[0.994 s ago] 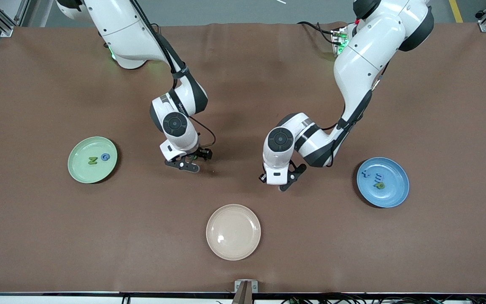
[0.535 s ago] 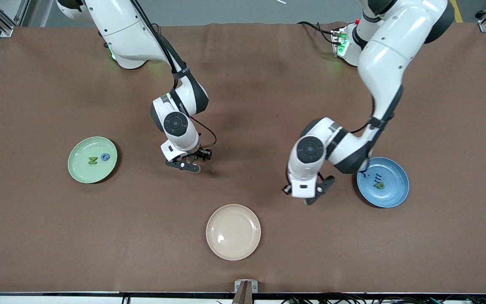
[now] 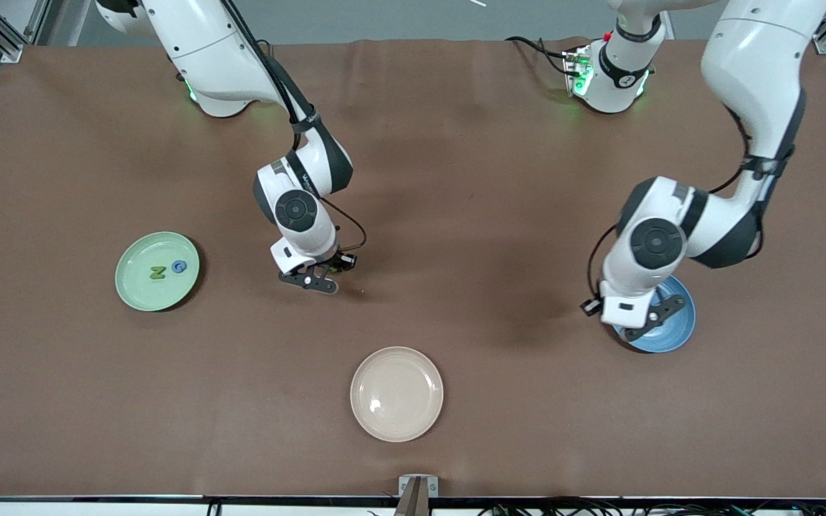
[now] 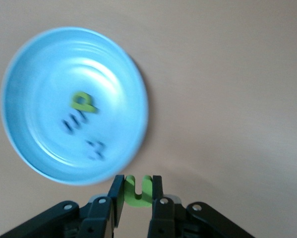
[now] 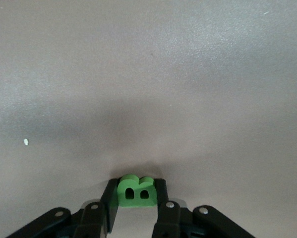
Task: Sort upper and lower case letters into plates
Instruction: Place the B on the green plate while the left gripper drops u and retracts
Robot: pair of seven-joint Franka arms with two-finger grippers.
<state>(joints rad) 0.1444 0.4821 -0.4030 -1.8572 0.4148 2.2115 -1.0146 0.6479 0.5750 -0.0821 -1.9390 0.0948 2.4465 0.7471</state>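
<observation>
The job looks nearly done. The mint green plate sits toward the right arm's end of the desk, and it holds two letters already: a green N and a blue G beside it. The blue plate sits toward the left arm's end of the desk. In the left wrist view it holds a green P and two dark blue letters that are too blurry to read.

Two letters are not yet put down. The left pincer is over the blue plate, and its jaws are pinching a green letter that looks like a U. I think this one gets dropped into the blue plate next. The right pincer is low over the bare desk, in the middle, between the mint green plate and the blue plate. Its jaws are pinching a green B. I cannot tell if the B is lifted off the desk yet. I think it goes with the other letters in one of the two plates.

The cream plate sits nearest the front camera, and it is empty. I see no other loose letters on the desk, so after these two the sorting should be over
</observation>
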